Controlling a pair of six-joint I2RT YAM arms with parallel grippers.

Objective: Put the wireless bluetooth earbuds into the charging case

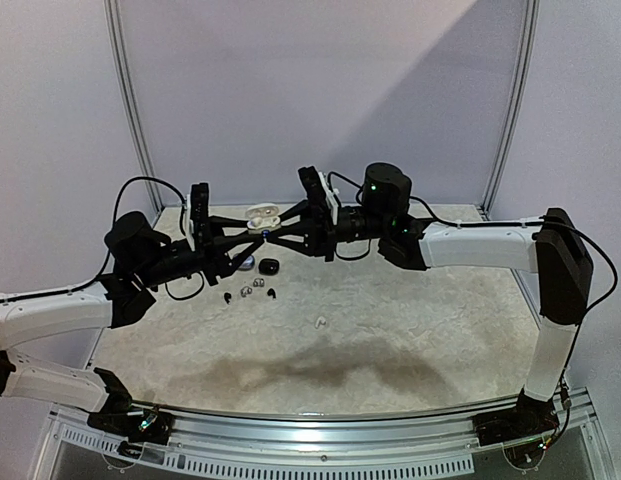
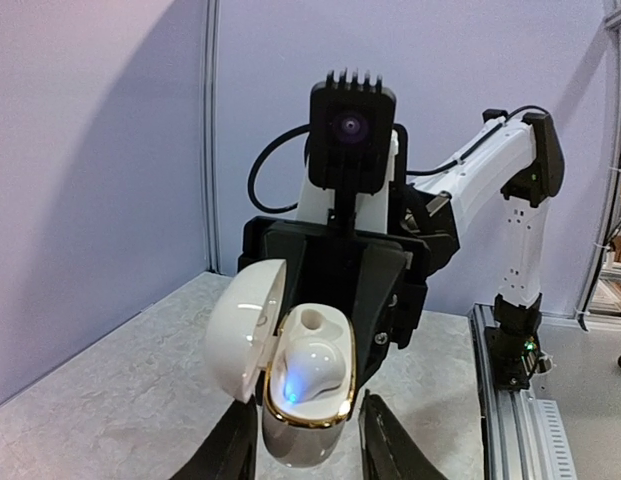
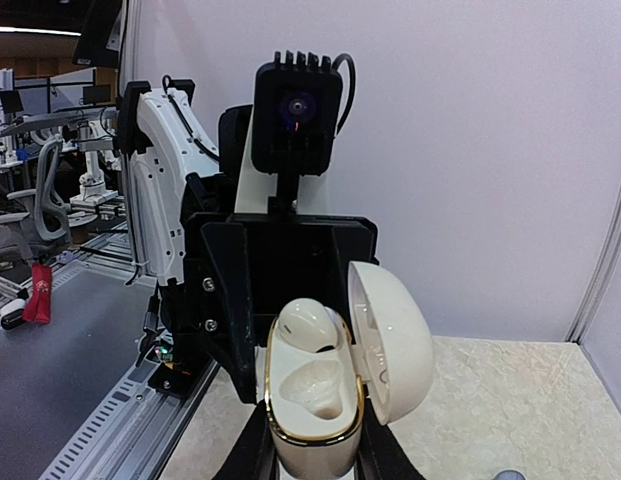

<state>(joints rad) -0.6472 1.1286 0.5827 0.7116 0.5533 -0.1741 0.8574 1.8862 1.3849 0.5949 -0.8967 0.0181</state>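
Observation:
A white charging case (image 3: 312, 420) with a gold rim hangs in the air, and my right gripper (image 3: 312, 447) is shut on its lower body. Its lid (image 3: 392, 340) stands open. One white earbud (image 2: 312, 368) sits in the socket nearer my left gripper and glows blue. The other socket (image 3: 320, 388) is empty. My left gripper (image 2: 306, 408) is open, its fingers either side of the case's end with a gap. The two grippers meet above the table's back (image 1: 263, 231). Small dark earbuds (image 1: 247, 292) and one white earbud (image 1: 318, 322) lie on the table.
A black case (image 1: 268, 266) and a greyish one (image 1: 247, 263) sit just below the grippers. A metal rail (image 1: 310, 440) runs along the near edge, and walls close the back.

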